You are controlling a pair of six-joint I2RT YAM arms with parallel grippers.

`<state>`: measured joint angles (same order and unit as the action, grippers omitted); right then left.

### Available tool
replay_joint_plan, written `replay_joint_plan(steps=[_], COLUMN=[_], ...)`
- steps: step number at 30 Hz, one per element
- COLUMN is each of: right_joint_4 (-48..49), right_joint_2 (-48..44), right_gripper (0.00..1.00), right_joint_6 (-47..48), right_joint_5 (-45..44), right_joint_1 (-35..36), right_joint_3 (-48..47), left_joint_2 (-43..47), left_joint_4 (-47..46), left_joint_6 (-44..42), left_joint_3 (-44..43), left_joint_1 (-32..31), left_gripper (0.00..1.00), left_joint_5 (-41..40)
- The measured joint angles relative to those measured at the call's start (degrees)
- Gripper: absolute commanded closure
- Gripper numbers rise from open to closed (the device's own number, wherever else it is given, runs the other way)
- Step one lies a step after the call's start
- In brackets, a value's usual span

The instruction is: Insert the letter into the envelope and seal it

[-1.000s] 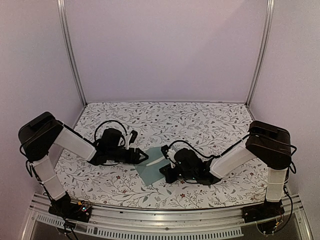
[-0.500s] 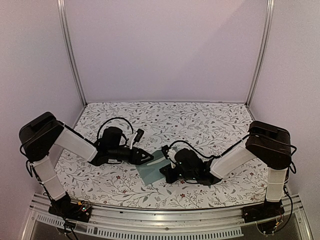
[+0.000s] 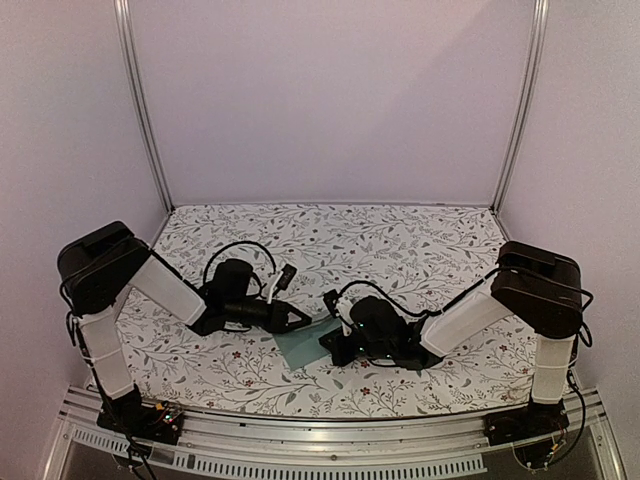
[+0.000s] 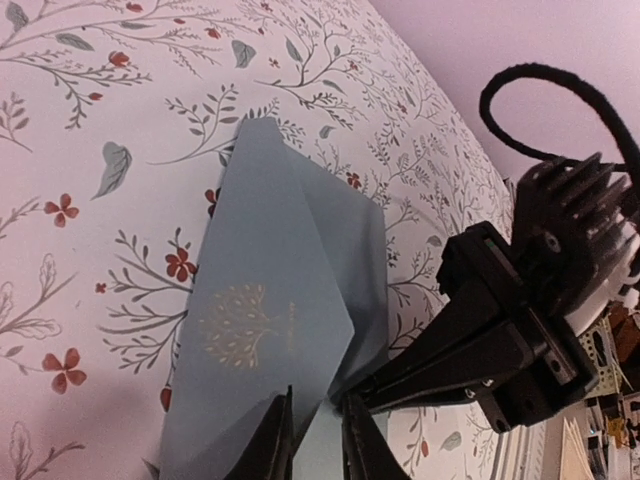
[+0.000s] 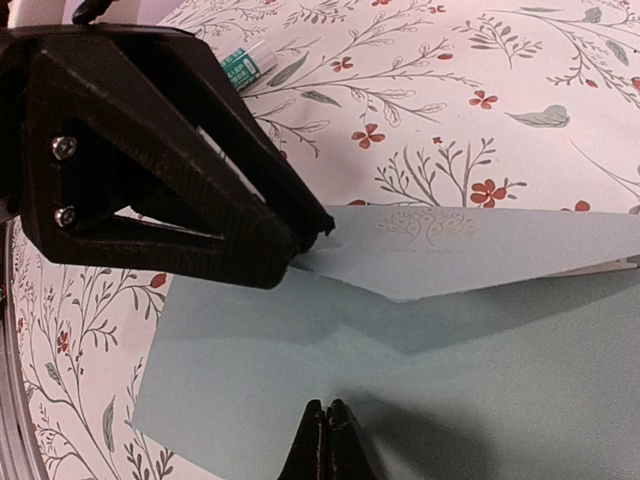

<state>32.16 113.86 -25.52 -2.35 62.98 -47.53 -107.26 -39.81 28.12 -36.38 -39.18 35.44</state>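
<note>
The teal envelope [image 3: 300, 345] lies on the floral table between my arms. Its triangular flap [image 4: 262, 260] carries a faint gold tree emblem [image 5: 430, 228] and stands lifted a little off the envelope body [image 5: 280, 370]. My left gripper [image 4: 312, 415] is closing on the flap's edge near its point; it also shows in the top view [image 3: 298, 318] and in the right wrist view [image 5: 312, 235]. My right gripper [image 5: 328, 408] is shut and its tips press down on the envelope body; it also shows in the top view [image 3: 332, 345]. The letter is not in view.
A small white-and-teal glue stick [image 5: 243, 65] lies on the table beyond the left gripper. The floral table [image 3: 420, 250] stretches back to the rear wall. Cables loop over both wrists.
My left gripper has moved right onto the envelope's flap. A pale stick-like streak beside the envelope a second ago no longer shows. The right gripper has stayed put.
</note>
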Motion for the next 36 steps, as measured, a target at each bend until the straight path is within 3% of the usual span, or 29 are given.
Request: replay_joint_plan(steps=[5,36], right_joint_4=[0.33,-1.46], right_joint_2=[0.0,-1.97], right_gripper=[1.0,1.0], right_joint_6=[-0.04,-0.63], right_joint_5=[0.15,4.52], right_joint_1=[0.0,-0.04], right_joint_3=[0.2,0.26], left_joint_2=[-2.4,-2.99], left_joint_4=[-0.02,9.14], left_joint_6=[0.7,-1.64], left_joint_3=[-1.55,-5.6], left_joint_1=[-0.02,-4.9], left_gripper=[0.93,0.98], left_joint_5=[-0.2,-16.46])
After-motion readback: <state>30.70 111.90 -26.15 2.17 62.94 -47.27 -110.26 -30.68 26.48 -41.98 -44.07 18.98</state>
